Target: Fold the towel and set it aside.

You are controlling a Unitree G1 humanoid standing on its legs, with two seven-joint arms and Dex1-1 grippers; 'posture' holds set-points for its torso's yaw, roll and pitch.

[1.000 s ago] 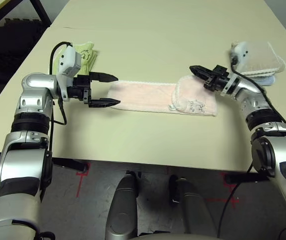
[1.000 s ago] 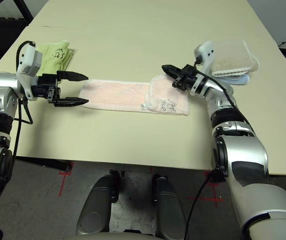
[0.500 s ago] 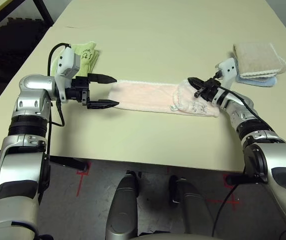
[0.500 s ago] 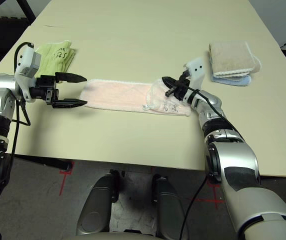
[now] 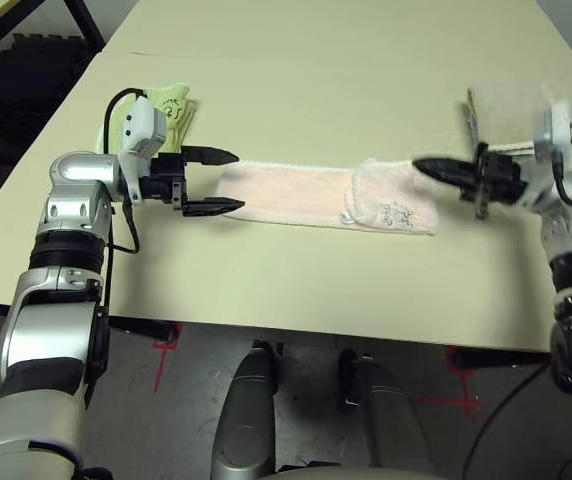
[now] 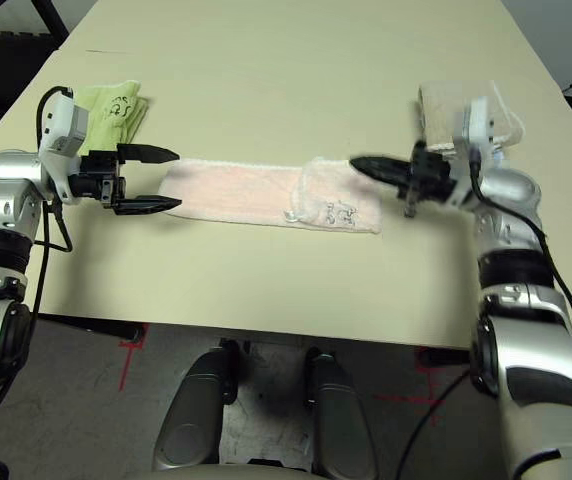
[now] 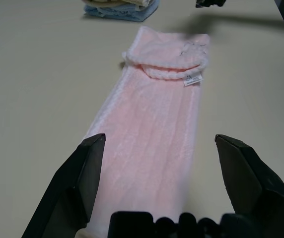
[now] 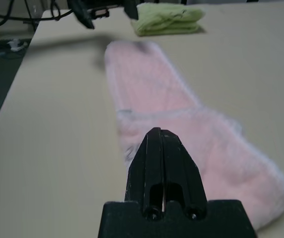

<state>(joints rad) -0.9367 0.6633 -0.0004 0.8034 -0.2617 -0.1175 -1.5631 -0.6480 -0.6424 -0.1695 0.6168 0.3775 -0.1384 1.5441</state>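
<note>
- We see the towel (image 5: pixel 321 195) lying as a long pink strip across the worktop (image 5: pixel 296 90), with its right end already turned back over itself and the small white tag (image 7: pixel 193 79) showing at that flap.
- Our left pincer (image 5: pixel 211 182) hovers at the strip's left end with its fingers spread wide, one on each side of the hem, touching nothing.
- Our right pincer (image 5: pixel 436 168) has its fingers pressed together and empty, pointing level toward the folded right end from just beside it.
- The step in hand, as we judge it, is taking the left end and bringing it over toward the right.
- To do it well we should drop the left pincer so that its fingers pinch both layers close to the corner, not the top layer alone.
- We should lift just enough to clear the nap, then carry the end straight along the strip so the hems line up.
- The light green towel (image 5: pixel 161 108) lies close behind our left arm, and the beige and blue stack (image 5: pixel 506 115) behind the right; we should keep clear of both.
</note>
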